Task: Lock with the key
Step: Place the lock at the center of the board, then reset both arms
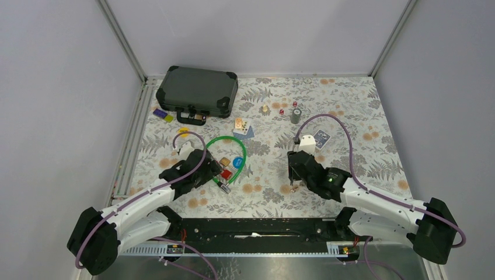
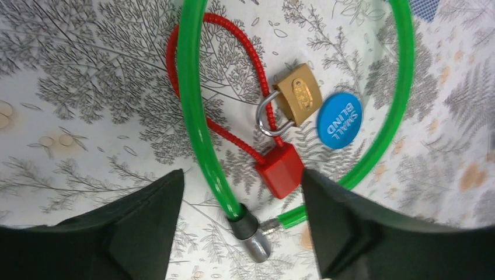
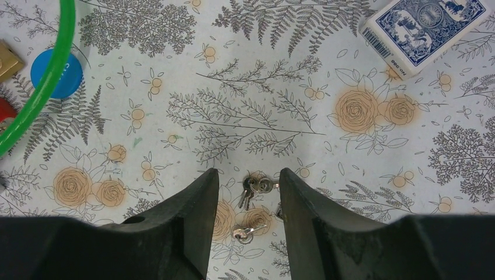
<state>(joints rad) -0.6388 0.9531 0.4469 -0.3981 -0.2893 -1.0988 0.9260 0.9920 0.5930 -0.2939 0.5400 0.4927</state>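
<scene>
While both arms hang low over the flowered cloth (image 1: 356,116), the containers are two. A dark hard case (image 1: 198,91) sits far ahead and to the left of the left gripper (image 2: 240,178), lid shut, contents hidden. A blue card box (image 3: 423,29) lies flat ahead and to the right of the right gripper (image 3: 248,172).

Left gripper: jaws spread wide, holding nothing. The green cable lock (image 2: 192,116) runs in between the fingers, its loop stretching away ahead. Its metal barrel end lies between the fingers with the bare pin end just beside it; they look unjoined, but the angle is poor. The red cable lock (image 2: 281,170) has its block just ahead of the fingertips. The brass padlock (image 2: 297,96) is further ahead, its shackle overlapping the red cable. A blue chip (image 2: 340,121) lies just beside the padlock, inside the green loop.

Right gripper: fingers apart, nothing pinched. The keys (image 3: 254,186) lie on the cloth in the gap between the fingers, in small separate sets.

Only the top view shows the case and the small dice (image 1: 281,111) far ahead. Only the right wrist view shows the keys clearly. Only the left wrist view shows the chip's print, SMALL BLIND, and the cable ends.
</scene>
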